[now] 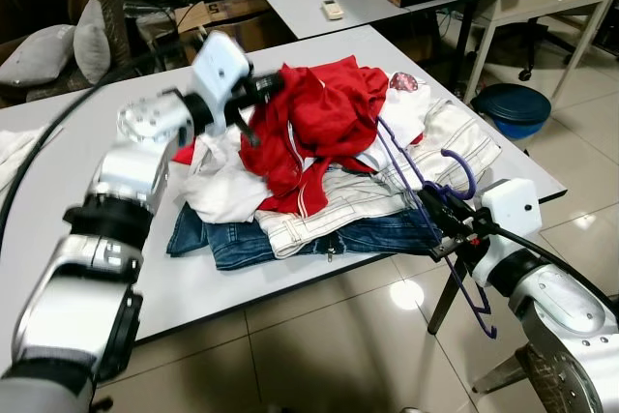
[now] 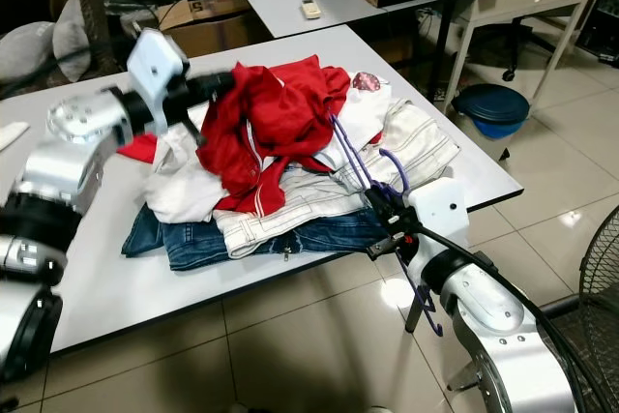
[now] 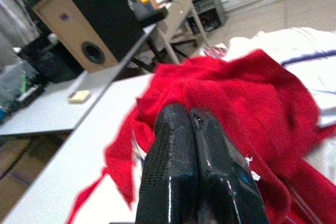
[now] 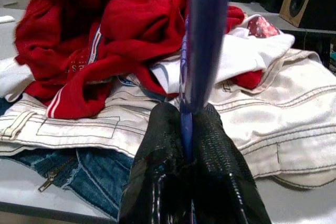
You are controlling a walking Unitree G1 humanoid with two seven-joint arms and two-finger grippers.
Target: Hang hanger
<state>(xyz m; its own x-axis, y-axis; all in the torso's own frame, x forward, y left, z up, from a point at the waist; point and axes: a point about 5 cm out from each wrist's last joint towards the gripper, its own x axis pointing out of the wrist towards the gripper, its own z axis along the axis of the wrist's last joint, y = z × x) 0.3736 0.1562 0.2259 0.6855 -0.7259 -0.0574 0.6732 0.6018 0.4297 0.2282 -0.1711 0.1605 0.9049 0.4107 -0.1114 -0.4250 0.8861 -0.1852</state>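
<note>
The right gripper (image 1: 447, 221) clenches the thin purple plastic hanger (image 1: 426, 179), whose long axis runs toward 11 o'clock into the red knitted garment (image 1: 324, 113), where the left gripper (image 3: 197, 145), pressed closed, rests.

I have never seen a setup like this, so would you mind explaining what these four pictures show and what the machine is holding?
This is a humanoid robot with two silver arms, each ending in a gripper of two black fingers. Two pictures come from cameras in its head, looking down at a white table. The other two come from cameras on its wrists, looking along the fingers.

On the table lies a heap of clothes: a red sweater on top, a white shirt and white trousers beneath it, and blue jeans at the bottom.

The right gripper, at the table's near edge, is shut on a purple hanger whose other end reaches into the heap. The left gripper is shut, pressed against the red sweater; whether it pinches the cloth is hard to tell.
</note>
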